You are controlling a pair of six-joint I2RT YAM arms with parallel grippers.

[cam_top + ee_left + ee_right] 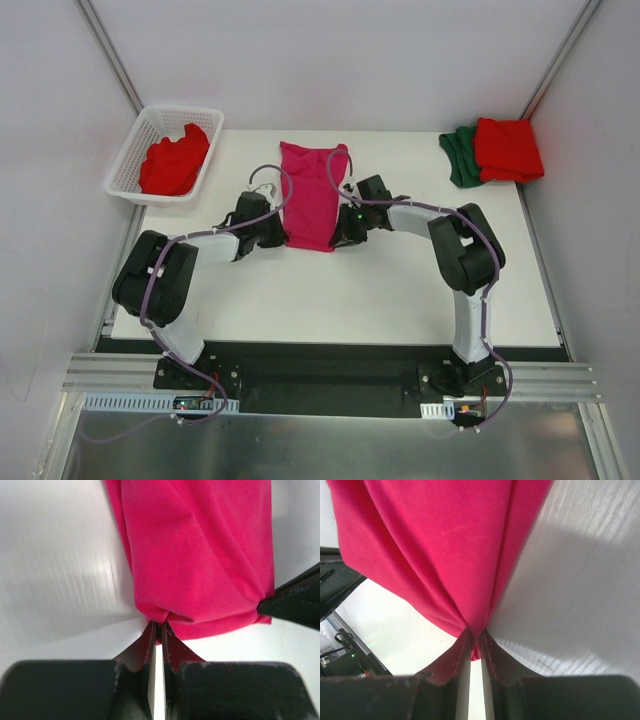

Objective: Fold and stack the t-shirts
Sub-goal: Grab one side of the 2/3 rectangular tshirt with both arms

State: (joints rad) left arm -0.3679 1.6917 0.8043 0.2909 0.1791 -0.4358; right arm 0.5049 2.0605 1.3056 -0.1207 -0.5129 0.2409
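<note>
Clamped at two corners by the left pincer [159, 625] and right pincer [475, 632], the pink t-shirt [200, 555] was judged best lifted evenly and folded ahead.

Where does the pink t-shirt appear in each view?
Top external: pink t-shirt lies upper centre.
Left wrist: fills the upper middle, hem pinched by left gripper.
Right wrist: spreads across the upper left, pinched by right gripper.
Shared landmark: the white table under it.
</note>
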